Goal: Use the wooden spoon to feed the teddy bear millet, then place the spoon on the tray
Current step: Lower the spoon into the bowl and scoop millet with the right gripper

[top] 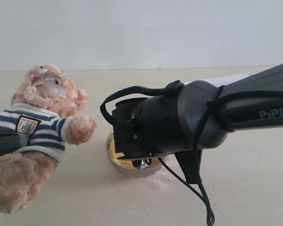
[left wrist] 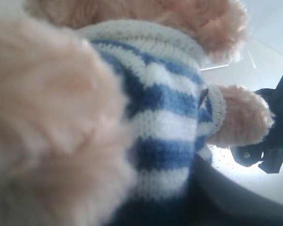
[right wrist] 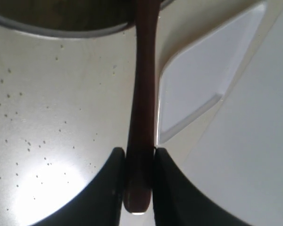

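Your right gripper [right wrist: 139, 157] is clamped on the thin end of the wooden spoon [right wrist: 144, 84], one dark finger on each side. The butt of the handle pokes out just behind them. The spoon's long axis runs straight out from the fingers, and its far end crosses the rim of the steel bowl [top: 132, 170]. You cannot see the spoon's own bowl in any view. In the exterior view the right arm hangs over the steel bowl and hides the spoon, leaving only part of the millet [top: 115, 150] showing.

The tray [right wrist: 203, 80] lies flat on the table [top: 61, 197] just beside the handle, apart from the bowl. Loose grains [right wrist: 37, 155] are scattered on the table on the handle's other side.

Your left gripper [top: 7, 143] grips the teddy bear [top: 42, 127] around its striped middle. The bear leans back, its long axis tilted, with its head up and away and its legs low at the left edge of the exterior view. Its muzzle faces upward. One furry arm reaches toward the bowl, near it but not touching.
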### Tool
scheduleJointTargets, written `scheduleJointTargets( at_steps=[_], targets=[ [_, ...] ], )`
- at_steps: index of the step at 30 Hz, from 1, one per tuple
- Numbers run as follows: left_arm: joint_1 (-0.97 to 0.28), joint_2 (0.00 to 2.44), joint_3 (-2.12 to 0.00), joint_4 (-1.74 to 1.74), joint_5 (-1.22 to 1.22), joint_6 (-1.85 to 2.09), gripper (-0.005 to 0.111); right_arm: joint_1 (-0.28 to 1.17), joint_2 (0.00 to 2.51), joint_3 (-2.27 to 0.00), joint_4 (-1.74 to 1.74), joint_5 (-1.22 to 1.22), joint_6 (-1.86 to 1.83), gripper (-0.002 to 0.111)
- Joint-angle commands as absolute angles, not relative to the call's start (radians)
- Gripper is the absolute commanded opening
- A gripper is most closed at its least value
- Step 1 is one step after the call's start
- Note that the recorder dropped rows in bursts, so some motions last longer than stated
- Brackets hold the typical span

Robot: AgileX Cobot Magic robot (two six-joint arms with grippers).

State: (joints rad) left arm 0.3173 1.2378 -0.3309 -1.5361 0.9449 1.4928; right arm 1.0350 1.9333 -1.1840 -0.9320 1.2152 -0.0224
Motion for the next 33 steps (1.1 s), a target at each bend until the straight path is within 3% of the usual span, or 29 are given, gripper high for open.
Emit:
scheduleJointTargets(
  at_steps=[1,33],
  targets=[
    [0.319,1.231,-0.33,-1.551,0.967,1.496,0.005,1.047,1.929,-1.188,-0.915,1.221,-0.024,0.0],
    [0.319,1.231,-0.33,-1.551,0.967,1.496,0.005,1.047,1.884,-1.221,-0.763,1.17,-0.028,0.0]
  ],
)
